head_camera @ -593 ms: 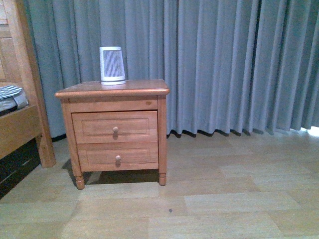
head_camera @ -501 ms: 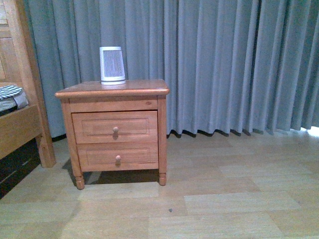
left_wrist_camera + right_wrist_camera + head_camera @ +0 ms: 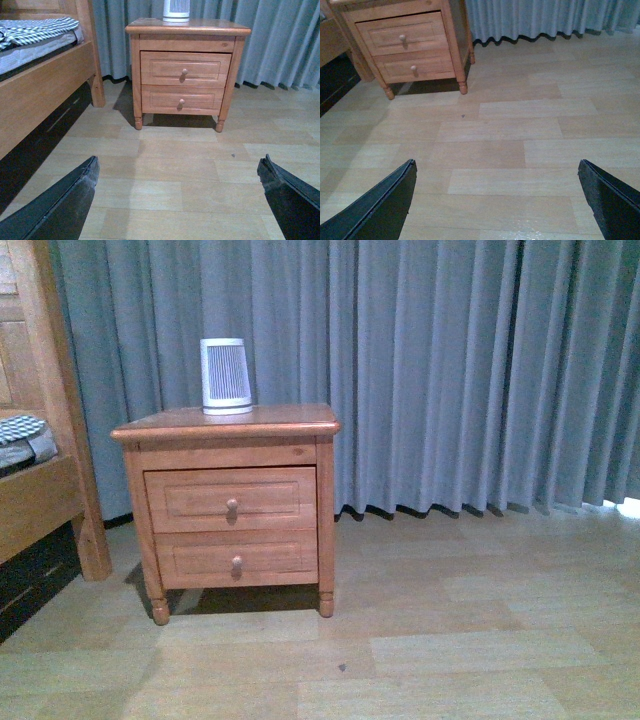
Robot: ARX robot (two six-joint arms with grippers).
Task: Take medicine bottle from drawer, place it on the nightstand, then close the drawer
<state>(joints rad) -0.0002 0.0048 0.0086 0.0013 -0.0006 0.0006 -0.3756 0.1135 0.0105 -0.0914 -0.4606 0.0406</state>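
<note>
The honey-wood nightstand (image 3: 226, 424) stands against the curtain, left of centre in the front view. Its upper drawer (image 3: 231, 499) is shut, with one round knob. The nightstand (image 3: 187, 30) and drawer (image 3: 185, 69) also show far ahead in the left wrist view, and the drawer (image 3: 402, 34) again in the right wrist view. The medicine bottle is hidden. My left gripper (image 3: 180, 192) hangs open above bare floor, well short of the nightstand. My right gripper (image 3: 497, 192) is open too, over floor to the right of the nightstand (image 3: 452, 47). Neither arm shows in the front view.
A white ribbed tapered device (image 3: 225, 375) stands on the nightstand top. A wooden bed frame (image 3: 45, 490) with bedding sits to the left, also as the bed frame (image 3: 45, 92). Grey curtains (image 3: 450, 370) hang behind. A lower drawer (image 3: 236, 560) is shut. Wood-plank floor (image 3: 420, 640) stretches in front.
The nightstand and device sit slightly lower in the front view than before, so the camera has shifted a little. Nothing in the scene itself has moved.
</note>
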